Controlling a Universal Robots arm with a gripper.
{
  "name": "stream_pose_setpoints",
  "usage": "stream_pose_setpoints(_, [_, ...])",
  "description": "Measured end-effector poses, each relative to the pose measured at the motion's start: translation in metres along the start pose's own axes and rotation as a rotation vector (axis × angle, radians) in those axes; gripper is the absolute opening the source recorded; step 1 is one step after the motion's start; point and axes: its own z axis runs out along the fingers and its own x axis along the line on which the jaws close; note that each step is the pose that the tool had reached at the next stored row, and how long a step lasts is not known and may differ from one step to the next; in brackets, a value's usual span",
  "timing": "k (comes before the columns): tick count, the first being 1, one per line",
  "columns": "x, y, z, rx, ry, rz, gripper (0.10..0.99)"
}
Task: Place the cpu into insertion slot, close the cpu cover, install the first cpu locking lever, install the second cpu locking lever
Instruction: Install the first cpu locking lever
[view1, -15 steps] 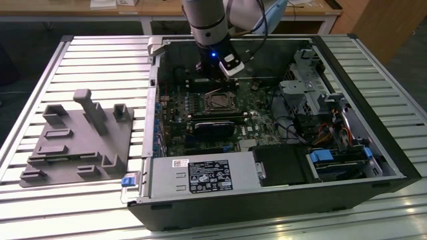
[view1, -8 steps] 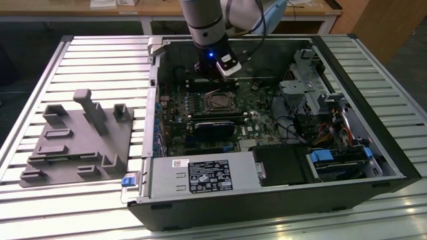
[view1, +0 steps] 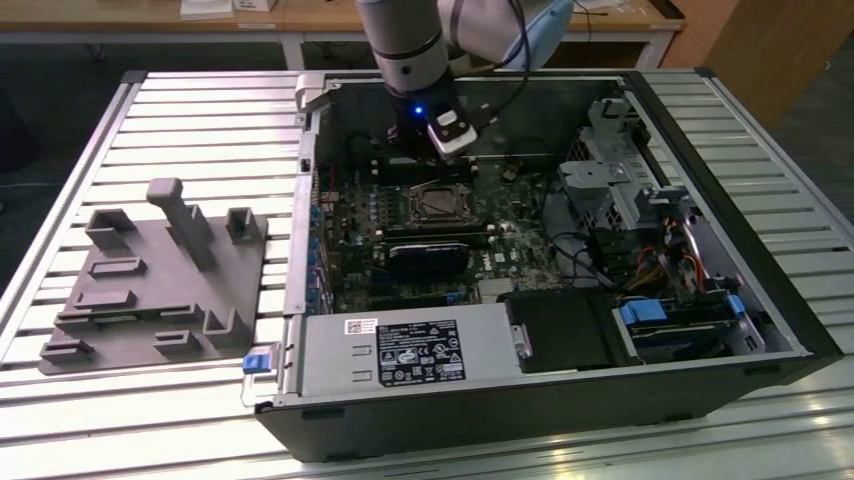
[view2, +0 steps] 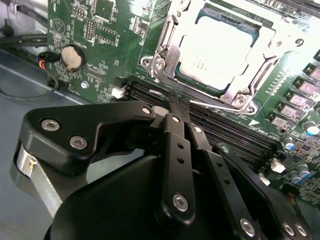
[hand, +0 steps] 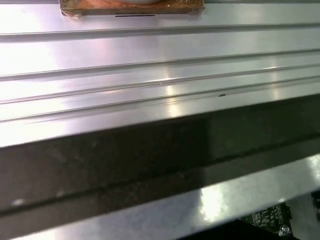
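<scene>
The cpu (view2: 215, 47), pale and silvery, lies in the insertion slot (view1: 434, 203) on the green motherboard. The silver cpu cover (view2: 169, 56) is folded down over it and frames its top. A thin silver locking lever (view2: 220, 107) runs along the socket's edge beside the memory slots. In the second wrist view my gripper (view2: 174, 106) is shut, and its black fingertips meet right at the lever's end by the socket corner. They do not pinch the lever. In the exterior view the gripper (view1: 447, 142) reaches into the open case just behind the socket.
Long black memory slots (view2: 235, 135) lie between the gripper and the socket. A black card (view1: 427, 255), a power supply (view1: 400, 350) and drive cages (view1: 627, 190) crowd the case. A grey fixture plate (view1: 147, 290) sits on the slatted table at the exterior view's left.
</scene>
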Motion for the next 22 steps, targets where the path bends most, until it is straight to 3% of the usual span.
stream_pose_setpoints(4, [0.0017,0.0004,0.0011,0.007,-0.0043,0.028,0.106])
stream_pose_setpoints(14, [0.0038,0.0038,0.0038,0.013,-0.0081,0.054,0.106])
stream_pose_setpoints(22, [0.0047,0.0039,0.0065,0.028,-0.0172,0.112,0.106])
